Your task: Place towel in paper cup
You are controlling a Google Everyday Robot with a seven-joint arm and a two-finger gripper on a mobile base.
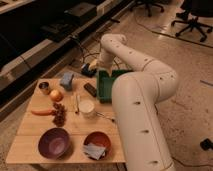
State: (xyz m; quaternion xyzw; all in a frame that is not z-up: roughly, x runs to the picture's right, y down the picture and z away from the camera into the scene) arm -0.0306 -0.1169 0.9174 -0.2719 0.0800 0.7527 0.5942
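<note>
- table (30, 142): wooden, bearing everything listed below.
- paper cup (87, 107): white, upright, mouth up, near the middle of the table. only its pale inside shows.
- brown bowl (96, 138): near edge, right of centre. it holds the towel (94, 150).
- towel: grey-blue, folded, lying flat in the brown bowl's near half. its long axis runs roughly left to right across the bowl, right end tipped slightly nearer. it is apart from the paper cup, which stands just beyond the bowl.
- purple bowl (54, 142): just left of the brown bowl. only its own inner wall shows.
- metal cup (44, 87): small, upright, at the far left corner. contents cannot be told.
- green bin (106, 86): far right of the table, partly hidden by my arm (142, 100). contents cannot be told.
- loose items: blue crumpled object (66, 80) at the far edge; orange fruit (56, 95); carrot (42, 112) lying left to right; grapes (60, 116); pale stick (76, 102) beside the paper cup; dark flat object (90, 89) near the bin.
- gripper (89, 69): mine, beyond the table's far edge, between the blue object and the green bin, well apart from the towel. whether it is clenched or released i cannot tell.
</note>
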